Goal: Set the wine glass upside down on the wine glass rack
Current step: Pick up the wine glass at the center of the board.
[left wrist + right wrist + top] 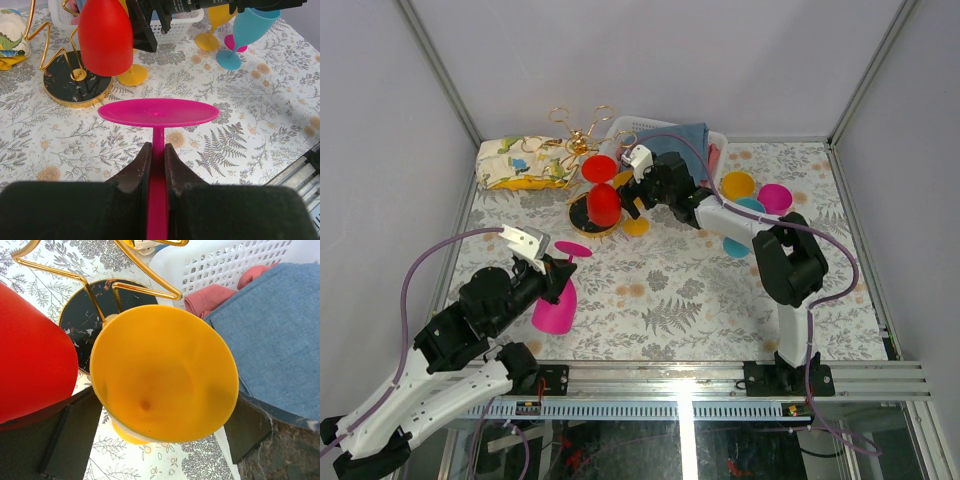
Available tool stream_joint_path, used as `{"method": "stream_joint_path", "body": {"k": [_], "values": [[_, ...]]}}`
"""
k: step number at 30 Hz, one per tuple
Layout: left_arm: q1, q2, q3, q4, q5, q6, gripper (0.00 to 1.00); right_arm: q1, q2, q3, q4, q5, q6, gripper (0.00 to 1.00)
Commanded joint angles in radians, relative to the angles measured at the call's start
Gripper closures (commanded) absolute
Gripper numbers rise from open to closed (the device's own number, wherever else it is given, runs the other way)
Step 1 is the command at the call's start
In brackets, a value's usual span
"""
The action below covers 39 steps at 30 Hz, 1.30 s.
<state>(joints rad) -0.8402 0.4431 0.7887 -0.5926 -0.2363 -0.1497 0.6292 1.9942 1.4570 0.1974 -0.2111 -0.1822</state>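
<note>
Left tool (157,150) is pinched shut on the pink glass (159,112) by its stem, over the worktop (250,125). The right wrist view shows the right tool (160,432) gaping wide around the yellow glass (165,375), beside the rack (85,322) holding an upturned red glass (30,355).

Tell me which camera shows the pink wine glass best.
Top external: the pink wine glass shows most fully there, bowl and foot, in the left claw. Left wrist shows only its stem and round foot between shut fingers. Right wrist does not show it.
</note>
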Motion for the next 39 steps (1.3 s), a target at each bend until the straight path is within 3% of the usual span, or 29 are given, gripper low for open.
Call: {"method": "stream_joint_path", "body": {"k": [1,12,22,39], "values": [[0.006,-0.001,-0.008,0.03,-0.019,0.001,1.0,-0.008,-0.021,-0.01,0.1,0.01,0.019,0.03],[0.006,-0.003,-0.007,0.03,-0.017,0.001,1.0,-0.006,-0.206,-0.26,0.18,0.047,0.027,0.06],[0.006,-0.002,-0.007,0.031,-0.013,0.002,1.0,-0.007,-0.418,-0.452,0.198,0.129,0.015,0.01],[0.006,-0.007,-0.008,0.031,-0.017,0.001,1.0,-0.021,-0.121,-0.108,0.071,-0.007,0.021,0.01]]}}
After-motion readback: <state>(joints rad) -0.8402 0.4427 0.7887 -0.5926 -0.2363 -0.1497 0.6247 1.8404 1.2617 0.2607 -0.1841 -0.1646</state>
